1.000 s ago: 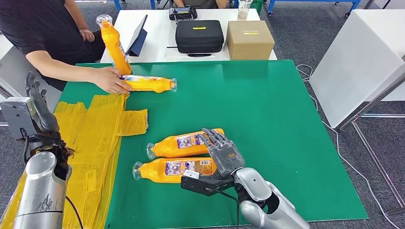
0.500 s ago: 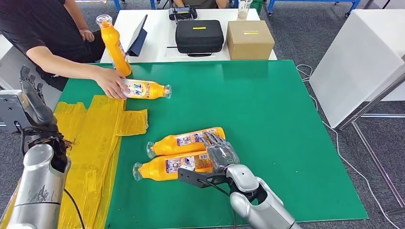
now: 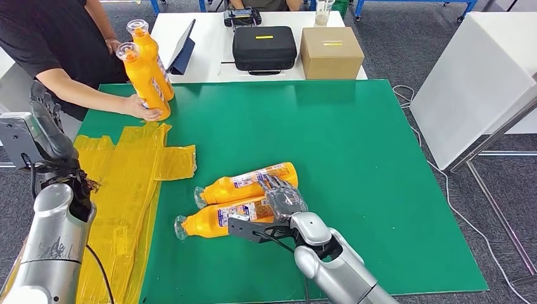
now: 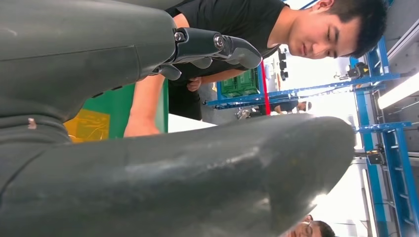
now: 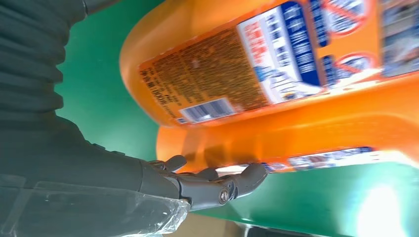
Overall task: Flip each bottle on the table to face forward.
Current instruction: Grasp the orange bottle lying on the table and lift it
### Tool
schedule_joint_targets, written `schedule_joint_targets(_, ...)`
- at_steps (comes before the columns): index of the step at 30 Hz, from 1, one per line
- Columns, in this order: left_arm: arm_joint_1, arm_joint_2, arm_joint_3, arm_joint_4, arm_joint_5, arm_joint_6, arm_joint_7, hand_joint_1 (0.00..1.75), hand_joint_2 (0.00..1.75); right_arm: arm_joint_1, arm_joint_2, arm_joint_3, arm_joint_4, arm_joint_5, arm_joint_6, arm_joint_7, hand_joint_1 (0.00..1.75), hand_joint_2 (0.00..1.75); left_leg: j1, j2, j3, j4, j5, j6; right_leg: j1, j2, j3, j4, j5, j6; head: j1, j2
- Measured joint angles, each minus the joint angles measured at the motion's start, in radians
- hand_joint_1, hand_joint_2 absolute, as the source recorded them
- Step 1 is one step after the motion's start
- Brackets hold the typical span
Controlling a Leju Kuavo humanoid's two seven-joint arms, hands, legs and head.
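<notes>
Two orange bottles lie side by side on the green table (image 3: 354, 145), caps pointing left: the near bottle (image 3: 215, 220) and the far bottle (image 3: 250, 180). My right hand (image 3: 283, 197) lies on their base ends with its fingers spread. In the right wrist view its fingers (image 5: 217, 185) touch one bottle (image 5: 306, 133) below the other's barcode label (image 5: 207, 74). At the far left a person's hand (image 3: 140, 106) holds a third bottle (image 3: 142, 79) upright beside a fourth upright bottle (image 3: 152, 54). My left hand (image 3: 41, 123) is raised off the table's left side, fingers (image 4: 217, 47) extended, holding nothing.
A yellow plastic sheet (image 3: 126, 183) covers the table's left edge. Behind the green table stands a white table (image 3: 209, 38) with a black case (image 3: 264, 47), a cardboard box (image 3: 330, 52) and a tablet (image 3: 183, 47). A white panel (image 3: 468, 82) stands at the right.
The person has stood the lying bottle upright beside the other one. My right hand has slid forward, and both near bottles have swung, bases farther from me.
</notes>
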Motion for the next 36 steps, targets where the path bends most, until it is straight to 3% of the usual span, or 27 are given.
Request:
schedule_joint_targets(10,-0.008,0.0,-0.001,0.018,0.021,0.009,-0.019,0.0,0.0,-0.001,0.017,0.037,-0.05,0.057,-0.006,-0.016,0.0,1.75,0.0,0.0,0.0,0.0,0.0,0.0,0.0,0.0,0.0,0.0,0.0,0.0,0.0,0.0)
schedule_joint_targets(14,-0.006,0.001,-0.001,0.018,0.023,0.008,-0.022,0.0,0.0,0.006,0.018,0.058,-0.111,0.074,0.013,-0.012,0.0,0.0,0.0,0.0,0.0,0.0,0.0,0.0,0.0,0.0,0.0,0.0,0.0,0.0,0.0,0.0)
schedule_joint_targets(36,0.005,0.0,0.009,0.017,0.029,0.021,-0.038,0.0,0.0,0.053,0.017,0.086,-0.176,0.1,0.089,-0.028,0.0,0.0,0.0,0.0,0.0,0.0,0.0,0.0,0.0,0.0,0.0,0.0,0.0,0.0,0.0,0.0)
